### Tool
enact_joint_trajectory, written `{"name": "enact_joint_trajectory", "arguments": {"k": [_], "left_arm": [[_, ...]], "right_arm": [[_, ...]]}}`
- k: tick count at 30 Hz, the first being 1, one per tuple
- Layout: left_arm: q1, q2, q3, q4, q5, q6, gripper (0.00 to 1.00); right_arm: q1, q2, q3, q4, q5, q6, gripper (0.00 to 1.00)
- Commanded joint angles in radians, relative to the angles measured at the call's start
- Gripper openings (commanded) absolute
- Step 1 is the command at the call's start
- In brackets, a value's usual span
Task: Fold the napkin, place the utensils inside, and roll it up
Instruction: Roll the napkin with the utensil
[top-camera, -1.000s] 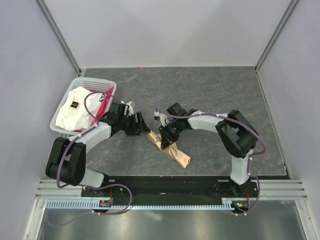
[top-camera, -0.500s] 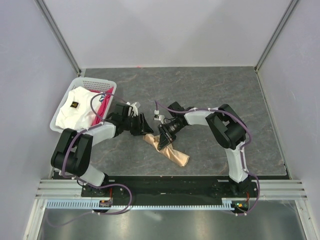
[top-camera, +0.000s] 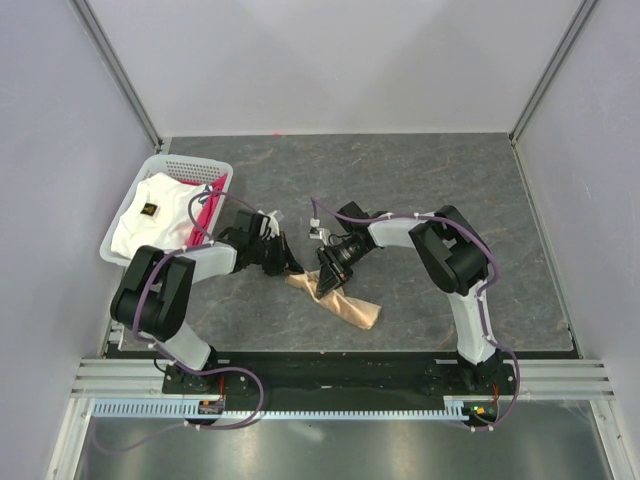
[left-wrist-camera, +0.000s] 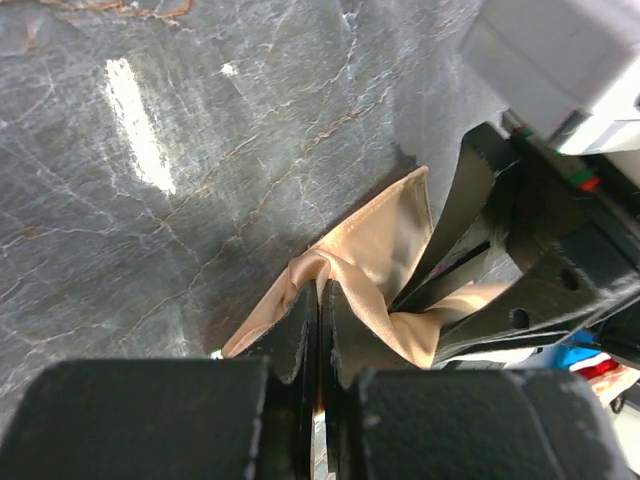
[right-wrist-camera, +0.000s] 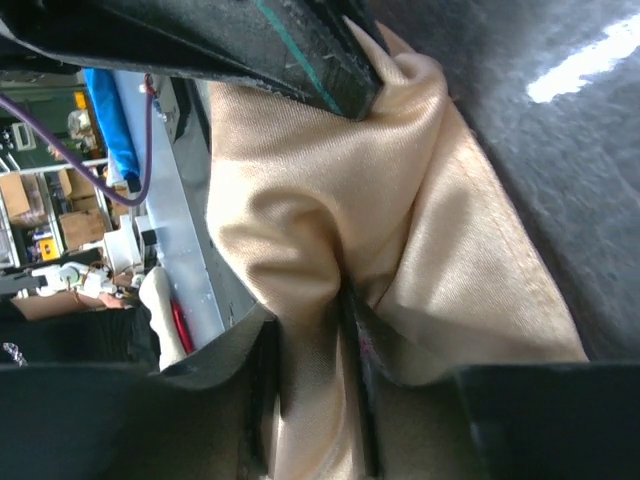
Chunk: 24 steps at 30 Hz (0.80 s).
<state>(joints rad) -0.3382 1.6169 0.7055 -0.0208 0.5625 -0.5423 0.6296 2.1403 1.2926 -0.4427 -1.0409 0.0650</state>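
Observation:
The peach-tan napkin (top-camera: 348, 306) lies as a rumpled roll on the dark table, slanting down to the right. My left gripper (top-camera: 292, 268) is at its upper left end. In the left wrist view that gripper (left-wrist-camera: 320, 300) is shut, its tips pinching a raised fold of the napkin (left-wrist-camera: 375, 250). My right gripper (top-camera: 325, 282) sits on the roll just right of the left one. In the right wrist view a thick fold of napkin (right-wrist-camera: 400, 200) fills the space between that gripper's (right-wrist-camera: 310, 330) jaws. The utensils are hidden.
A white mesh basket (top-camera: 190, 163) stands at the back left, holding a white cloth (top-camera: 150, 215) and a pink-red cloth (top-camera: 208, 205). The two grippers are nearly touching. Grey walls close in the table on three sides.
My left gripper has moved right and down onto the napkin's end and closed on it. The right gripper has stayed on the roll, its jaws a little wider.

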Motion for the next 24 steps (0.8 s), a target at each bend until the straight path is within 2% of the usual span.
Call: {"name": "enact_joint_trajectory", "arguments": {"k": [1,5,10,13,18,24], "left_arm": [[-0.001,0.038,0.018,-0.047,-0.015,-0.001,0.02],[-0.001,0.057,0.031,-0.065,-0.03,0.002,0.02],[-0.001,0.078,0.048,-0.082,-0.035,0.005,0.02],[-0.002,0.092,0.057,-0.093,-0.039,0.005,0.02],[-0.001,0.109,0.077,-0.117,-0.042,0.008,0.02],[-0.002,0.12,0.1,-0.146,-0.049,0.01,0.02]], "right_arm": [[-0.014,-0.043,0.023,-0.004,0.177,-0.025,0.48],[-0.014,-0.144,0.037,-0.031,0.316,-0.031,0.63],[-0.004,-0.273,0.031,-0.021,0.473,-0.037,0.69],[0.047,-0.393,-0.015,0.031,0.643,-0.056,0.71],[0.267,-0.516,-0.142,0.108,1.075,-0.148,0.75],[0.469,-0.547,-0.231,0.179,1.363,-0.218,0.76]]}}
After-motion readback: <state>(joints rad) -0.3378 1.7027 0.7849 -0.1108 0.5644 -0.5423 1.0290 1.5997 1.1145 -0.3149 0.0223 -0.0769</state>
